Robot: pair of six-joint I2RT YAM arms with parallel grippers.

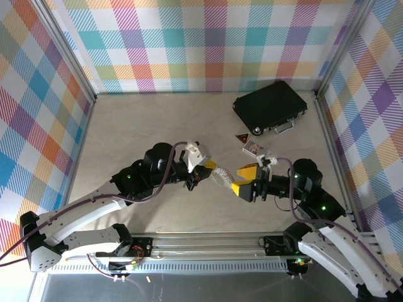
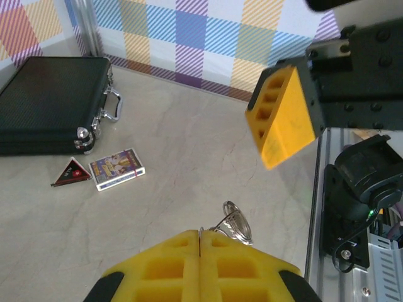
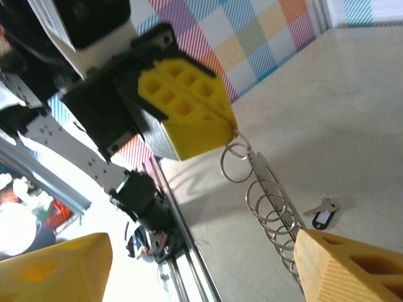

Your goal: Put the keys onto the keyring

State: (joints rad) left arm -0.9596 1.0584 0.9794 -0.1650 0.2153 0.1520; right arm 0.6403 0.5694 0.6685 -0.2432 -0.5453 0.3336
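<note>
Right hand point(image 1: 243, 180) gapes apart beside the keyring point(image 3: 264, 189) clamped in the left hand point(image 2: 200, 242); card point(image 2: 117, 168) print illegible.

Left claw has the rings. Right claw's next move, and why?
Probably drop the right claw onto the key and grip it: that claw stands open, the key lies loose on the table, and the left claw is shut on the ring chain.

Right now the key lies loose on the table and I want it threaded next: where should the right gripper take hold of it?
I'd take the key across its narrow silver blade, coming straight down from above: it lies flat on the table, so only its thin edges offer a pinch. Keep off the black tag beside it. The right gripper stands open.
</note>
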